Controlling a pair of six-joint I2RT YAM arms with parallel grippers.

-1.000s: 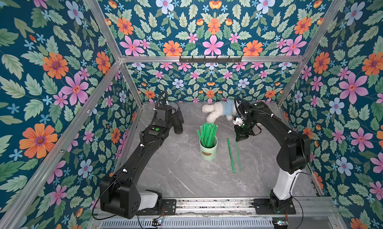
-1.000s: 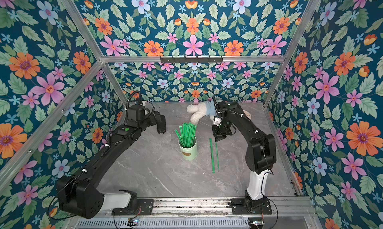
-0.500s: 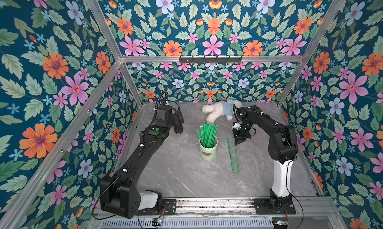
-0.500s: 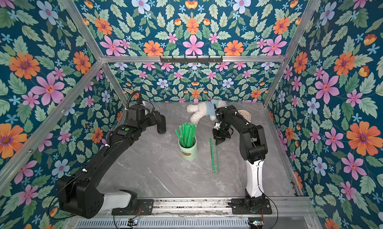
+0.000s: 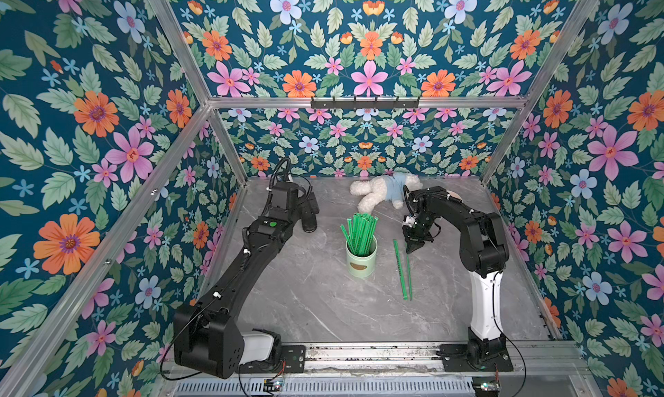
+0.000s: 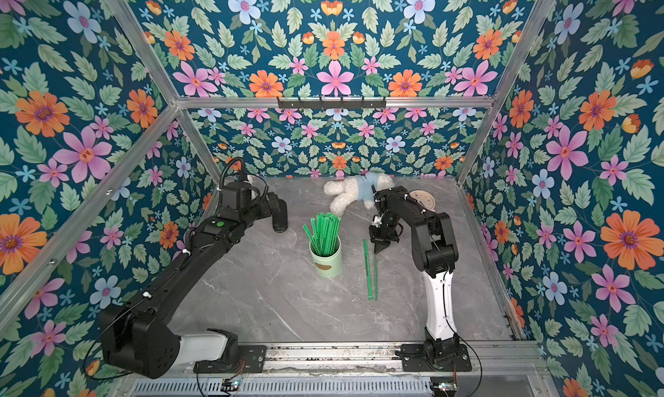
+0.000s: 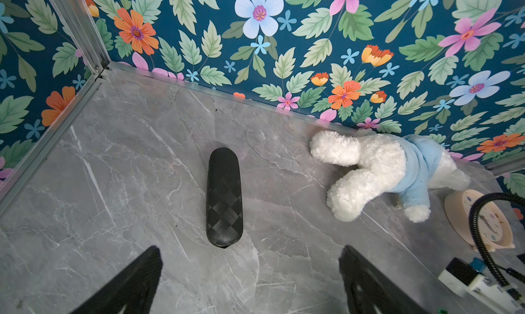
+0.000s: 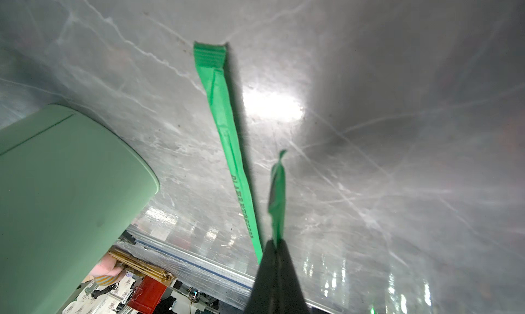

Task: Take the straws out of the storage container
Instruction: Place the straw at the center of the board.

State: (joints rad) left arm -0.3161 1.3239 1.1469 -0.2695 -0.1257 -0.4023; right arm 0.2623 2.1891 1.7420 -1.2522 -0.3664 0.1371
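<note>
Straws (image 5: 360,233): most stand bundled in the storage container (image 5: 361,264); one being laid down, I judge.
Left gripper (image 7: 250,251): spread wide, empty, over black case (image 7: 224,197), far left.
Storage container: upright, mid-table.
Loose straws (image 5: 400,269): two, just right of it.
Right gripper (image 5: 413,248): clamped on the right-hand one's far end.
Next: release, then reach into the bundle.

Count by kind, as found:

- Cup (image 5: 361,266): one.
- Bundled straws (image 5: 359,233) standing in the cup: one tight cluster, too crowded for an exact count.
- Loose pieces on the table (image 5: 323,305): two, a wide straw (image 5: 400,269) and a thin straw (image 5: 409,275).
- Plush toy (image 5: 377,194): one.
- Black oblong case (image 5: 309,215): one.
- Round clock (image 6: 421,198): one.
- Hook rail (image 5: 364,103): one.
- Robot arms: two, a left arm (image 5: 251,255) and a right arm (image 5: 481,240).
</note>
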